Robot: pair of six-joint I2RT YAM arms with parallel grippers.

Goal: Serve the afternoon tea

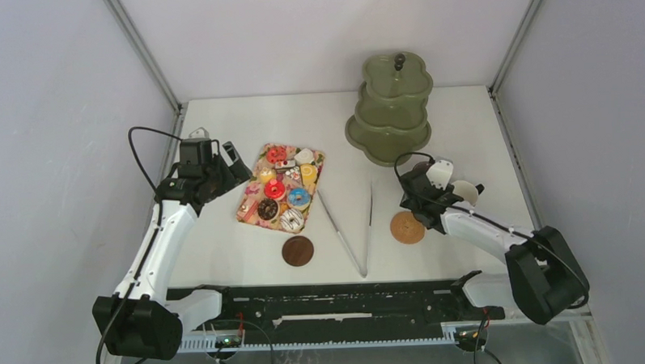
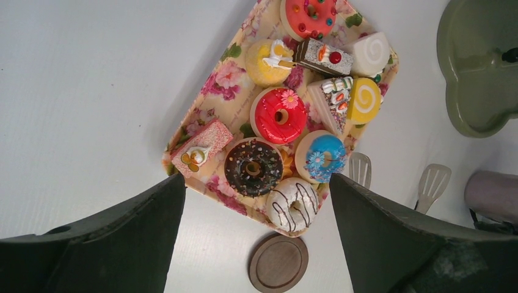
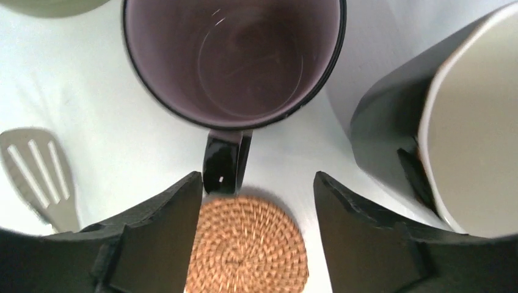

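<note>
the left gripper (image 2: 255, 181) hangs at the left side of the floral tray (image 2: 227, 78) with its fingers spread wide, and the toy pastries (image 2: 280, 115) all lie on that tray, left of centre on the table (image 1: 220, 129). the right gripper (image 3: 256, 177) has its fingers parted, pinching nothing, with the handle end of the mauve mug (image 3: 232, 61) in the gap. that mug stands upright on the table just beyond a woven coaster (image 3: 247, 244), with the dark green, white-lined mug (image 3: 470, 122) just to its right.

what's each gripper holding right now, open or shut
Left gripper: open, empty, beside the floral-patterned rectangular tray.
Right gripper: open, holding nothing; dark handle of the mauve mug just ahead.
</note>
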